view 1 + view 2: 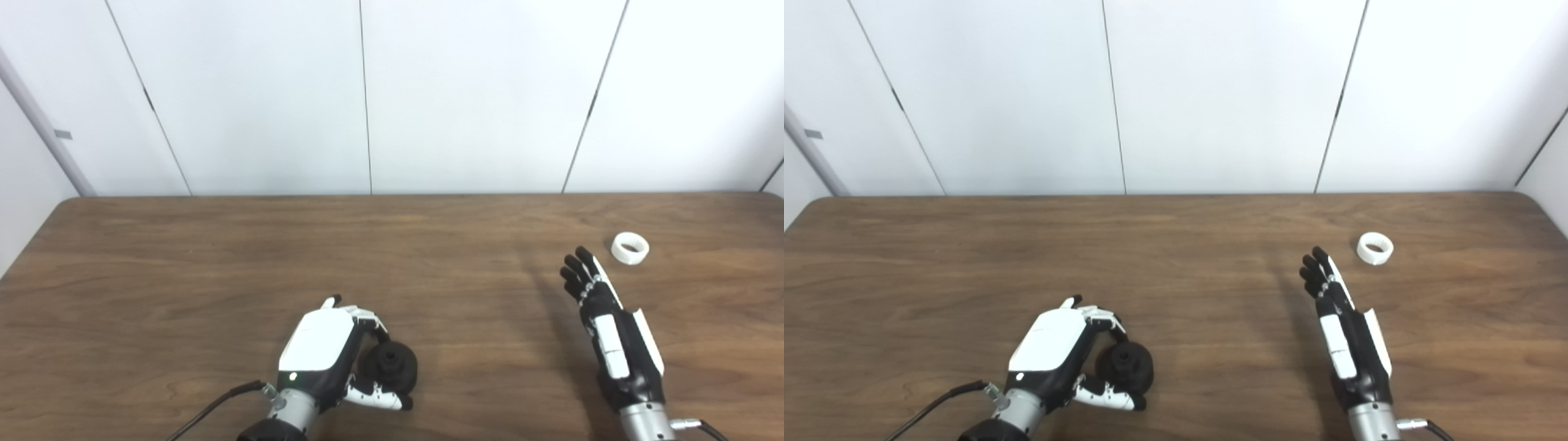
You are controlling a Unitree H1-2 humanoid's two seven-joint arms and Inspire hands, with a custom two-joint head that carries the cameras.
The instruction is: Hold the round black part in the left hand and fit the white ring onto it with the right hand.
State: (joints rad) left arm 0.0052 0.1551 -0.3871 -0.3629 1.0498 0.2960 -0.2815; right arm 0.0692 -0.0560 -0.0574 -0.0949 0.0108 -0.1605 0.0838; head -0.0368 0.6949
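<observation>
The left hand (324, 355) gripped the black part (392, 367); the right hand (612, 331), fingers spread and empty, neared the ring (629, 248), seemingly light, rigid, best pinched across its rim.

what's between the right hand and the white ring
Nothing: only bare table separates the right hand from the white ring, clear in both views.
</observation>
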